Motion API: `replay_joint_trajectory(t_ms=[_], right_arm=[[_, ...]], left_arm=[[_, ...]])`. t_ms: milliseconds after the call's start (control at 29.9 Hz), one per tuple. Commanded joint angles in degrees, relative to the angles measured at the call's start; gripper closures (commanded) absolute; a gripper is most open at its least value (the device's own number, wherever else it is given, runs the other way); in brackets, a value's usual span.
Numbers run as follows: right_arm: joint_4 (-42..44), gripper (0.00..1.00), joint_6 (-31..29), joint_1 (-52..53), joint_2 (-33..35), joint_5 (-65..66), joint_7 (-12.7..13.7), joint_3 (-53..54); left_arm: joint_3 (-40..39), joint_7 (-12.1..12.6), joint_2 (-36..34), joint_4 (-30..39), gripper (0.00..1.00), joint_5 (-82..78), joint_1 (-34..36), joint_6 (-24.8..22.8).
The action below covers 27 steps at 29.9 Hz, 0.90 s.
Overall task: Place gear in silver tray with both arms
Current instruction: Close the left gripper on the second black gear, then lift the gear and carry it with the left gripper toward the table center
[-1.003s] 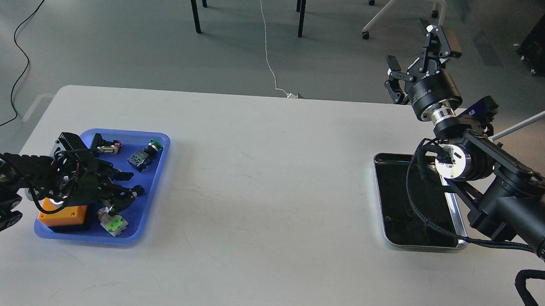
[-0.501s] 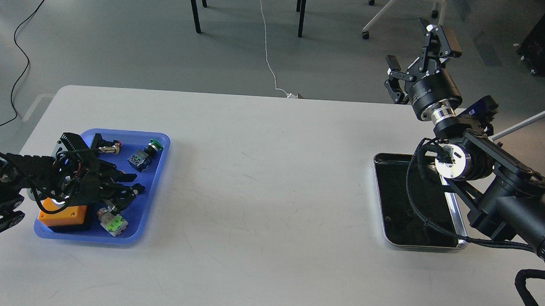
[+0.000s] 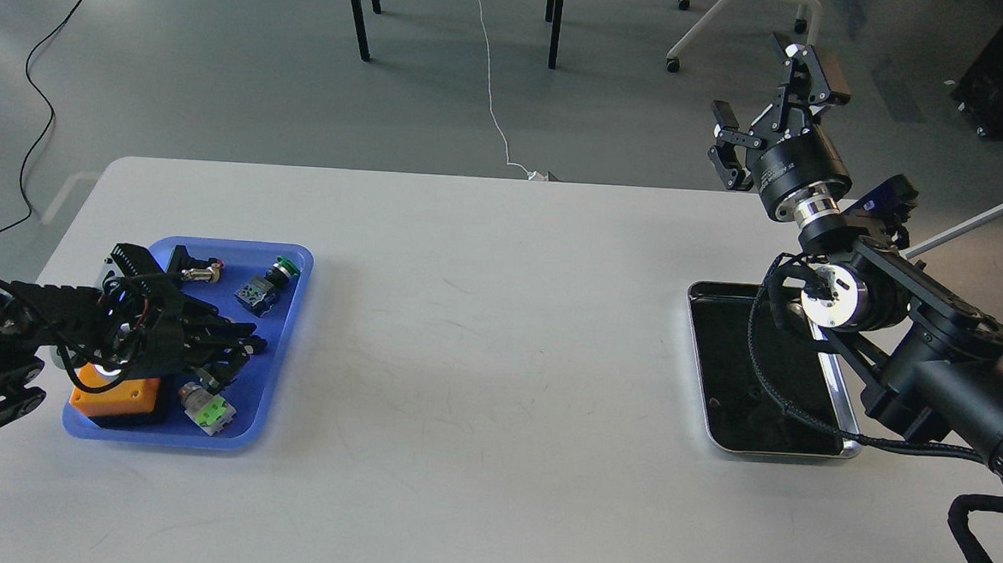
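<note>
The silver tray lies on the right of the white table; its dark bottom holds nothing I can make out. My right gripper is open and empty, raised above the table's far edge behind the tray, and the right arm crosses over the tray's right side. My left gripper is low over the blue tray at the left, its fingers drawn together among the parts. I cannot make out a gear; whatever is between the fingers is dark and hidden.
The blue tray holds an orange block, a green-and-white part, a green push button, a dark module and a brass-tipped part. Table legs and cables are on the floor beyond the table.
My left gripper's fingers have closed from a spread pose to nearly together over the blue tray. The right arm has barely moved.
</note>
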<state>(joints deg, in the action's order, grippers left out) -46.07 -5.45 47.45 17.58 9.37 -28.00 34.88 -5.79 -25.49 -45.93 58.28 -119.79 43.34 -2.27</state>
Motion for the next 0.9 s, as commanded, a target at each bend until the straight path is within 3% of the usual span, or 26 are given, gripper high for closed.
replay_joint_trajectory(t_ms=[0,201,535,668,869], right_arm=[[0.0,0.03,0.1,0.0,0.0,0.0,0.0,0.0],[-0.1,0.03,0.1,0.0,0.0,-0.1,0.0,0.0],[-0.2,0.03,0.1,0.0,0.4,-0.1,0.0,0.4],[-0.2,0.03,0.0,0.0,1.2,-0.1,0.0,0.5],[-4.6,0.03,0.0,-0.7,6.0,-0.1,0.0,0.4]], left_arm=[[-0.6,-0.2,-0.2,0.3,0.82,0.5,0.3,0.1],[-0.7,-2.0,-2.0,1.9,0.82,6.5,2.0,0.1],[-0.9,-1.5,-9.8,16.2,0.82,7.6,12.2,-3.4],[-0.8,-0.4,-6.4,16.8,0.82,7.5,16.7,-4.7],[-0.5,1.8,5.5,14.9,0.82,7.2,21.1,-9.0]])
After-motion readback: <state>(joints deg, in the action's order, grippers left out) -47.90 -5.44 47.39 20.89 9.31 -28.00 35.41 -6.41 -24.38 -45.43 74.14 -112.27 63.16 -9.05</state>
